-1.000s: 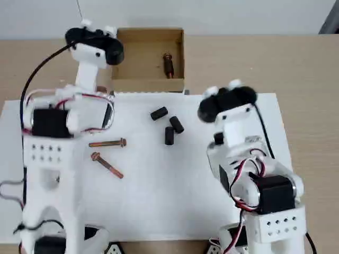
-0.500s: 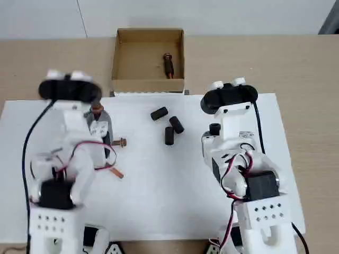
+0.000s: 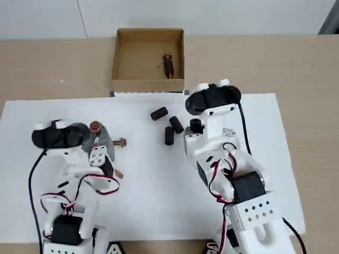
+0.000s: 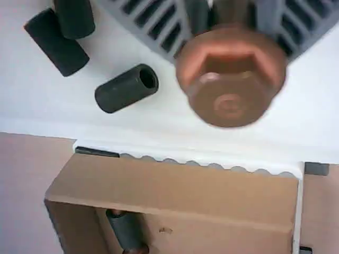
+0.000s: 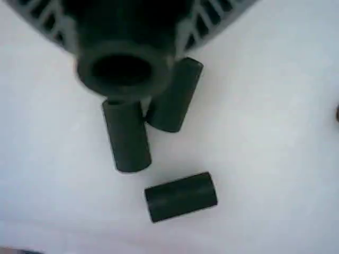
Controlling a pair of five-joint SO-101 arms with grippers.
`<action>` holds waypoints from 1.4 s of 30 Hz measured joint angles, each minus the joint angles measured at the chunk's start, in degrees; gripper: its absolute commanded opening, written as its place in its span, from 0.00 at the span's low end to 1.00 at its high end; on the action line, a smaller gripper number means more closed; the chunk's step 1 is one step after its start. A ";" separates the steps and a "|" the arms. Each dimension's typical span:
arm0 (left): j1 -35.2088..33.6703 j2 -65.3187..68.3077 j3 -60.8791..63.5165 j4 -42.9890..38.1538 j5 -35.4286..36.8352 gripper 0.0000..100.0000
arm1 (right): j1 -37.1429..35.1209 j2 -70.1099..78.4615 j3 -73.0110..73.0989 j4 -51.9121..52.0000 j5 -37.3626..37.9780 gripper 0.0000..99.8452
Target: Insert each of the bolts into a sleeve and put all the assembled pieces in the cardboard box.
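Observation:
My left gripper (image 3: 98, 135) is shut on a copper bolt (image 3: 96, 126), held head-up over the left of the white sheet; its hex head (image 4: 230, 79) sits between the grey fingers (image 4: 148, 16). My right gripper (image 3: 195, 130) is shut on a black sleeve (image 3: 196, 125) with its open bore (image 5: 122, 67) toward the camera. Three loose sleeves (image 3: 158, 114) (image 3: 176, 124) (image 3: 169, 135) lie between the arms. Two more bolts (image 3: 118, 142) (image 3: 117, 173) lie by the left arm, partly hidden. The cardboard box (image 3: 123, 58) holds one assembled piece (image 3: 168, 64).
The white sheet (image 3: 159, 201) covers the wooden table; its near middle is bare. The box stands just past the sheet's far edge (image 4: 185, 159). Red and black cables hang from both arms.
The left arm has drawn back from beside the box toward the near edge, carrying the bolt. The right arm has shifted left toward the loose sleeves with its sleeve.

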 measured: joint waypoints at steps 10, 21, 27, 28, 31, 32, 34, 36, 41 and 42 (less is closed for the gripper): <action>0.00 -2.99 1.93 0.00 0.00 0.01 | 0.00 -12.57 6.95 0.00 3.16 0.00; 0.00 -3.43 3.60 -0.09 0.00 0.01 | 0.09 -30.77 22.42 -1.49 3.60 0.00; 3.16 -3.52 4.22 -0.35 7.56 0.01 | -3.25 -42.90 33.23 -5.27 7.30 0.00; 4.40 -3.52 4.22 -0.53 9.85 0.01 | -4.13 -44.84 34.99 -5.98 7.65 0.00; 7.38 -3.52 4.22 -3.08 14.51 0.01 | -6.51 -45.63 37.71 -8.70 8.26 0.00; 8.26 -3.52 4.22 -4.31 15.21 0.01 | -6.77 -45.63 38.24 -9.76 8.35 0.00; 9.49 -3.52 4.22 -7.21 15.91 0.01 | -8.35 -45.71 39.65 -11.87 8.53 0.00; 10.55 -3.52 4.22 -10.11 16.18 0.01 | -9.58 -45.71 41.14 -13.19 9.76 0.00; 13.71 -3.52 4.22 -15.03 16.18 0.01 | -13.98 -45.71 44.57 -17.14 13.10 0.00; 14.51 -3.52 4.22 -15.38 16.18 0.01 | -14.86 -45.71 45.36 -17.85 13.89 0.00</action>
